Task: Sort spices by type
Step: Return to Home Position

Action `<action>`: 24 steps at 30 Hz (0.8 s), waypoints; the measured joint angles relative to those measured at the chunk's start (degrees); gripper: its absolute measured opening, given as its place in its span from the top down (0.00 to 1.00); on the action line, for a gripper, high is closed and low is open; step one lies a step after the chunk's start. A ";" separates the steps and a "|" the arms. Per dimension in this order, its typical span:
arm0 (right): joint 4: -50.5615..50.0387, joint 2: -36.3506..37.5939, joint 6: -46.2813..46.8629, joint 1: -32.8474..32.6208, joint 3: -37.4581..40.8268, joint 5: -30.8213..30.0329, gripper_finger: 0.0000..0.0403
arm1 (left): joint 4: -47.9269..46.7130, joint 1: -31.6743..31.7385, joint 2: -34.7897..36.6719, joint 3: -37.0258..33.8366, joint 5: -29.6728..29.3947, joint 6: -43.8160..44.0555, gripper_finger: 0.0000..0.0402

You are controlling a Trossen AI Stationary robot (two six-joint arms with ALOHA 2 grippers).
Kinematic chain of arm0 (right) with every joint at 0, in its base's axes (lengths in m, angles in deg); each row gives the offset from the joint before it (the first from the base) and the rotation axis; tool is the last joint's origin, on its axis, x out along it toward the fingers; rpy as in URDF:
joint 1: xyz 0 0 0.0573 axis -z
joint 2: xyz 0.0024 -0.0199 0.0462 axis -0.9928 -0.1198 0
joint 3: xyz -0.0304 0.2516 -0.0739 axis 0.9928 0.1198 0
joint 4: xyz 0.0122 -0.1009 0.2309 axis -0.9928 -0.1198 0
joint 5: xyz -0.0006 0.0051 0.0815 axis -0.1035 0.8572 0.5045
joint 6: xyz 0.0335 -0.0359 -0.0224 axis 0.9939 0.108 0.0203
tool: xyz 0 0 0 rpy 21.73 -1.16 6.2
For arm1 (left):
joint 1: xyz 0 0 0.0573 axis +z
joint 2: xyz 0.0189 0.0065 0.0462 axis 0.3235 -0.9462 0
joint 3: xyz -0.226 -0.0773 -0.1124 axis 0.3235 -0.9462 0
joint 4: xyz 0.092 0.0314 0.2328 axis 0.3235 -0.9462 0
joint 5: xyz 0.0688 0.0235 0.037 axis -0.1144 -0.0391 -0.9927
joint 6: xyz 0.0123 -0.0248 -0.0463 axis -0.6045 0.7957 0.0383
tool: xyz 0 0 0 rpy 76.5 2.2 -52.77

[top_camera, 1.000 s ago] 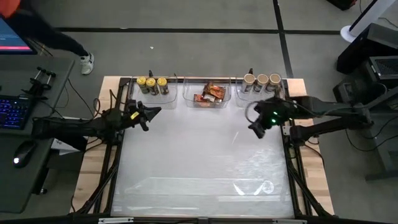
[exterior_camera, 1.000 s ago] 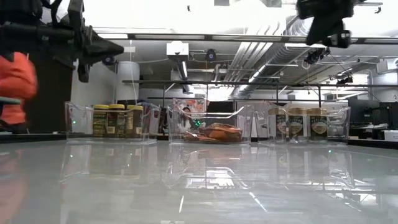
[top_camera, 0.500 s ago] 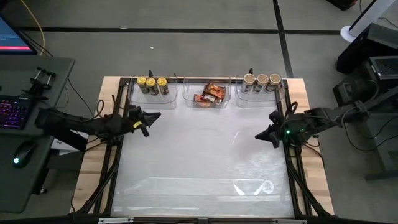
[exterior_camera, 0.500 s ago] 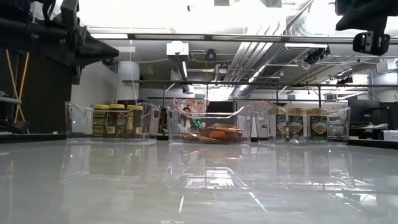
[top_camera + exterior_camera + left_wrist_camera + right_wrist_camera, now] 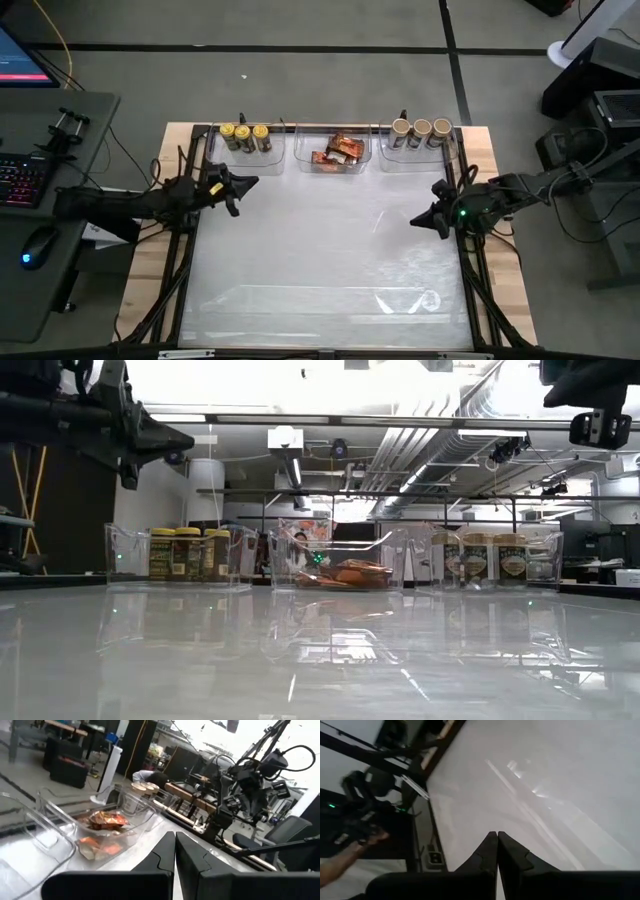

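Three yellow-lidded jars [image 5: 243,135] stand in the far-left clear bin, also seen as yellow-lidded jars [image 5: 187,552] in the low view. Red-orange packets [image 5: 338,151] lie in the middle bin, packets [image 5: 104,820] in the left wrist view. Three tan-lidded jars [image 5: 421,130] stand in the far-right bin. My left gripper [image 5: 250,182] hovers shut near the table's left edge, below the yellow jars' bin. My right gripper [image 5: 415,220] hovers shut near the right edge. Both hold nothing.
Three clear bins [image 5: 296,158] line the far edge. The glossy white table top [image 5: 320,260] spreads between the arms and toward the near edge. A desk with keyboard and mouse [image 5: 35,245] stands left of the table.
My right gripper has pulled back from beside the tan-lidded jars' bin toward the table's right edge and the near side, then held still. My left gripper has shifted slightly and stayed shut. A person at the far left has walked out of view.
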 joint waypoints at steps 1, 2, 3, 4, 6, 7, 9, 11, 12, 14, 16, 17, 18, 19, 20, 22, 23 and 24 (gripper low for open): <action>0.76 0.00 0.28 -0.02 0.00 -0.01 1.00 | -0.37 0.39 0.00 -0.01 0.39 0.74 1.00; 1.69 0.00 0.33 -0.02 0.00 0.00 1.00 | -0.23 0.44 0.00 -0.26 0.51 1.26 1.00; 2.75 0.00 0.33 -0.02 0.00 0.00 1.00 | 0.44 0.29 0.01 -1.05 0.73 1.82 1.00; 4.00 0.00 0.32 0.00 0.00 0.01 1.00 | 1.66 -0.02 0.05 -2.33 0.92 2.61 1.00; 5.99 0.00 0.17 0.00 0.00 -0.01 1.00 | 3.68 -1.12 0.10 -4.54 0.64 4.35 1.00; 6.59 0.00 0.18 0.00 0.00 -0.05 1.00 | 2.88 -1.63 0.09 -4.42 0.15 4.60 1.00; 7.35 0.00 0.22 0.00 0.00 -0.82 1.00 | 3.27 -2.52 0.19 -4.42 -1.79 2.91 1.00; 7.88 -0.02 -0.64 0.00 0.00 -1.98 1.00 | 3.37 -2.91 0.61 -4.35 -3.32 1.19 1.00; 8.12 0.00 -1.28 0.02 0.00 -2.21 1.00 | 3.03 -2.99 0.71 -4.35 -3.49 1.04 1.00; 8.50 0.00 -2.77 0.04 -0.02 -2.91 1.00 | 1.82 -2.99 0.70 -4.34 -3.49 1.18 1.00; 8.53 0.00 -4.63 0.04 -0.02 -3.84 1.00 | 0.07 -2.99 0.68 -4.35 -3.49 0.28 1.00; 8.51 0.00 -5.50 0.04 -0.02 -4.73 1.00 | -0.81 -2.99 0.67 -4.35 -3.49 -0.20 1.00; 8.47 0.00 -6.55 0.04 -0.02 -5.67 1.00 | -1.66 -2.99 0.61 -4.35 -3.51 -0.40 1.00; 8.43 0.00 -7.72 0.00 -0.02 -7.10 1.00 | -2.30 -2.99 0.63 -4.35 -3.51 -0.60 1.00; 8.61 0.00 -8.67 0.00 0.06 -8.35 1.00 | -2.97 -2.99 0.63 -4.35 -3.51 -0.60 1.00; 10.89 0.39 -10.62 0.00 1.47 -10.17 1.00 | -3.98 -2.99 0.61 -4.35 -3.51 -0.60 1.00; 12.79 0.57 -11.45 0.00 2.86 -10.51 1.00 | -4.34 -2.99 0.62 -4.35 -3.53 -0.60 1.00; 15.74 0.96 -12.23 0.00 4.67 -10.54 1.00 | -4.61 -2.99 0.63 -4.35 -3.54 -0.60 1.00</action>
